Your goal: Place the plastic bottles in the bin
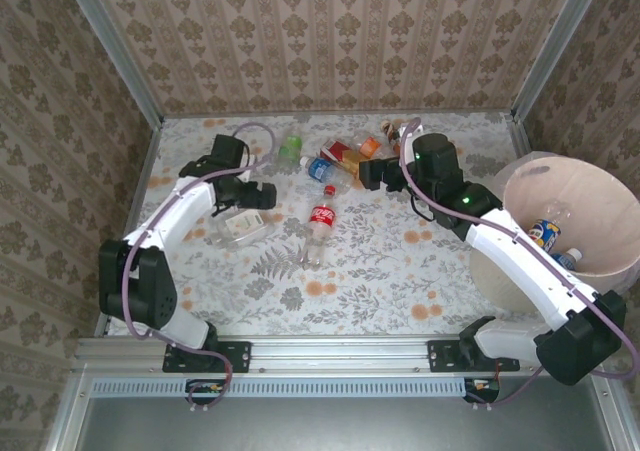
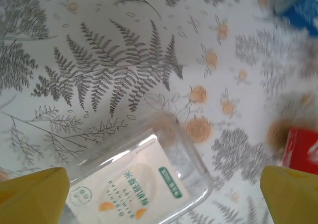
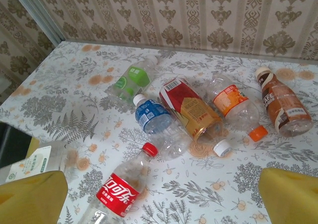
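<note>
Left gripper [image 1: 255, 195]: jaws wide open, empty, over the white-label bottle [image 2: 144, 184], which lies flat. Coca-Cola bottle [image 1: 320, 226] lies mid-table. More plastic bottles [image 3: 189, 110] are clustered near the back wall. Right gripper [image 1: 372, 174]: fingers also spread, holding nothing, just beside that cluster. Bin [image 1: 600, 186] is far right with a couple of bottles inside. The bottles look empty, so likely light, thin-walled, crushable, slick and prone to roll. Best to grip across the labelled midbody.

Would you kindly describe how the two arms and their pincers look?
The left arm and right arm have white shells between black joints, each trailed by a looping lilac cable. A small green light glows on the right arm. The pincer fingers are yellow and blunt.
</note>
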Motion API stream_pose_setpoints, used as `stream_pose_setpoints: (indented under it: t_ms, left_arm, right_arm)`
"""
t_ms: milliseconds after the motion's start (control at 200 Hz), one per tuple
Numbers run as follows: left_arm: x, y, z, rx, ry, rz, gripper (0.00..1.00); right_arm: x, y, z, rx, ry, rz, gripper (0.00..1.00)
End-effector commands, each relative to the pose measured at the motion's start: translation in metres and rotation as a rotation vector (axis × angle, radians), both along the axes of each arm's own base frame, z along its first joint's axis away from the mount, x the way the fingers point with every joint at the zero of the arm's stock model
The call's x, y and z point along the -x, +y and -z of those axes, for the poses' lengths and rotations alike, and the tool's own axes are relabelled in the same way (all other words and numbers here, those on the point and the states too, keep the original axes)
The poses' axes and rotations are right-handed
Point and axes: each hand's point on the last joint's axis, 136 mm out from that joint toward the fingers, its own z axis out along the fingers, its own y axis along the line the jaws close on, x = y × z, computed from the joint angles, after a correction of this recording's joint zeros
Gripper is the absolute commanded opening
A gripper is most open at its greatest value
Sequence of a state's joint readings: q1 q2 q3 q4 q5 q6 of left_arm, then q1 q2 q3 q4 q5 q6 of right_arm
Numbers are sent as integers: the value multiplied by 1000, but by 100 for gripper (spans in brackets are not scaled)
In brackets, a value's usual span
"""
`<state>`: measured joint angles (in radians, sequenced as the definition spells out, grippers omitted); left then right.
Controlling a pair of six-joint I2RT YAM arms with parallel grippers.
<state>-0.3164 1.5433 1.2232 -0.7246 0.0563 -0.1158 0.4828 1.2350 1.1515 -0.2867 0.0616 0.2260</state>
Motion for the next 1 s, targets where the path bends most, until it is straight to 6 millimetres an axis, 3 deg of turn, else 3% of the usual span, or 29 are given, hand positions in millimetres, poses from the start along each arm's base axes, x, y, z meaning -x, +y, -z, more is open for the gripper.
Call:
stream_pose_setpoints:
  t_ms: [0, 180, 475, 625, 790, 885, 995]
  left_arm:
    - [19, -6, 9, -167, 75, 301, 100]
    - [23, 1, 23, -261, 149, 416, 100]
    - [9, -1, 58, -301, 208, 500, 100]
    - [-4, -4, 64, -278, 169, 501, 100]
    - [-3, 2, 72, -283, 189, 491, 100]
    - [-11, 4, 67, -305, 154, 470, 100]
    - [-19, -1, 46, -281, 82, 448, 100]
  right_arm:
    - [-8, 3, -15, 24, -47, 1, 100]
    - [-11, 3, -20, 64, -52, -10, 100]
    - [-9, -2, -12, 92, -56, -3, 100]
    - [-6, -8, -12, 107, -61, 12, 100]
    - [-2, -12, -15, 108, -71, 24, 100]
    - [-2, -13, -15, 109, -72, 27, 100]
    - [-2, -12, -16, 106, -74, 27, 100]
